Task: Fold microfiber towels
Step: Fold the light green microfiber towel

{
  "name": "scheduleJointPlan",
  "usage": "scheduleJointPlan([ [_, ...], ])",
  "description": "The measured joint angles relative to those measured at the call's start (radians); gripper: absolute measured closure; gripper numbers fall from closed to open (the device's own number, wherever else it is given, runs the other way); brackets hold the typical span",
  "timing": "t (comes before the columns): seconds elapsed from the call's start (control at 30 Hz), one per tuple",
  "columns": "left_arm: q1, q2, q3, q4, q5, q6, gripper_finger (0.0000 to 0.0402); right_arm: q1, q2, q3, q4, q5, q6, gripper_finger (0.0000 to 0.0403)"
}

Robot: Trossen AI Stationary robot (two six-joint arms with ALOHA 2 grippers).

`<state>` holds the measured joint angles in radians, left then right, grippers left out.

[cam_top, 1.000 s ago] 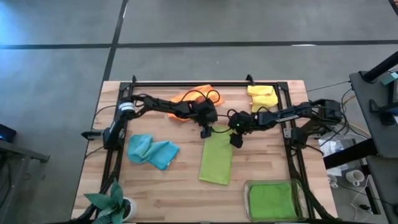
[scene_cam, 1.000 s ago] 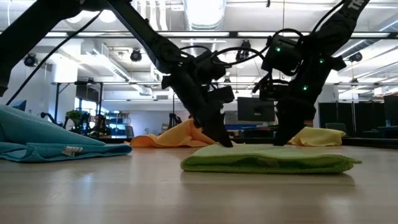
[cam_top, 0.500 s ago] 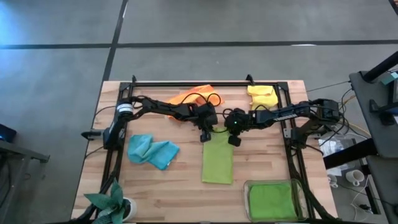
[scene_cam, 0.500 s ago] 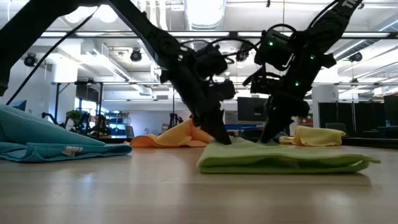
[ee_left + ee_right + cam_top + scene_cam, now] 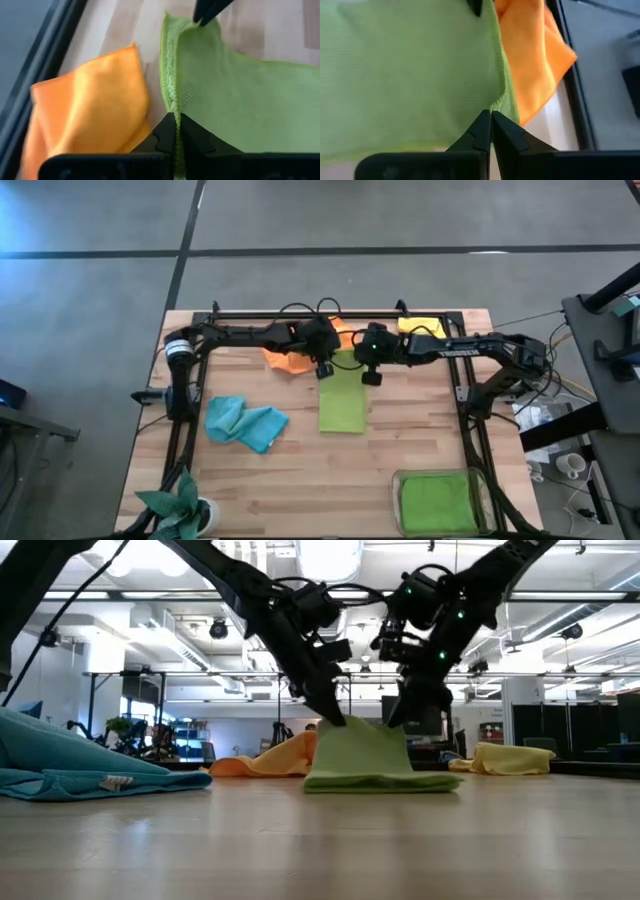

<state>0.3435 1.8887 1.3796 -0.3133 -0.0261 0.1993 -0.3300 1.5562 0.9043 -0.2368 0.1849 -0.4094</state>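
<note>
On the left of the table (image 5: 420, 450), seen from above, a light blue towel (image 5: 245, 422) lies crumpled by itself, with a small leafy plant (image 5: 180, 502) at the near left corner. The low view shows that same blue cloth as a rumpled mound at its left edge, which the overhead picture flattens.

Farther in, an orange towel (image 5: 290, 352) lies bunched at the far rail, partly under the left arm. The left gripper (image 5: 323, 369) has its fingers pinched tight on the far left corner of the yellow-green towel (image 5: 343, 398); the left wrist view shows the cloth's hemmed edge running straight into the closed tips, with the orange towel just beside it. The right gripper (image 5: 369, 376) pinches the far right corner in the same way, its fingers closed on the hem in the right wrist view.

Only the low view shows that both corners are lifted off the table, the cloth's far part rising to the fingers while its near part rests flat. From above the towel reads as a narrow strip at the middle of the table.

To the right, a yellow towel (image 5: 425, 328) sits at the far rail. At the near right corner a green towel (image 5: 437, 502) lies folded inside a clear tray (image 5: 398, 483).

Five towels in all, one of each colour; two grippers, one tray, one plant.
</note>
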Motion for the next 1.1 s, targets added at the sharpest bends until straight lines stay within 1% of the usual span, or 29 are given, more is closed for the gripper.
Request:
scheduleJointPlan([
  [0.13,-0.017,-0.054,0.0,-0.067,-0.033,0.018,0.0401,0.036,-0.024,0.018,-0.059,0.0,-0.028,0.0394],
  [0.27,-0.061,-0.104,-0.022,-0.093,-0.036,0.018,0.0401,0.083,-0.093,-0.005,-0.085,0.0,-0.045,0.0394],
  [0.43,-0.122,-0.133,-0.089,-0.065,-0.035,0.018,0.0401,0.15,-0.192,-0.059,-0.08,-0.002,-0.039,0.0394],
  [0.53,-0.163,-0.133,-0.138,-0.005,-0.034,0.025,0.0402,0.189,-0.222,-0.094,-0.068,-0.009,-0.011,0.0394],
  [0.63,-0.196,-0.133,-0.162,0.012,-0.038,0.042,0.0402,0.226,-0.211,-0.118,-0.056,-0.032,0.023,0.0394],
  [0.8,-0.216,-0.165,-0.163,-0.029,-0.154,0.079,0.0401,0.262,-0.116,-0.125,-0.015,-0.021,0.073,0.0394],
  [0.9,-0.208,-0.203,-0.163,-0.031,-0.175,0.111,0.0401,0.262,-0.071,-0.1,0.002,0.053,0.034,0.0394],
  [1.03,-0.174,-0.223,-0.163,-0.011,-0.196,0.155,0.0401,0.228,-0.034,-0.047,0.007,0.234,-0.088,0.0394],
  [1.1,-0.152,-0.22,-0.163,0.01,-0.201,0.156,0.0401,0.199,-0.024,-0.02,0.011,0.294,-0.155,0.0394],
])
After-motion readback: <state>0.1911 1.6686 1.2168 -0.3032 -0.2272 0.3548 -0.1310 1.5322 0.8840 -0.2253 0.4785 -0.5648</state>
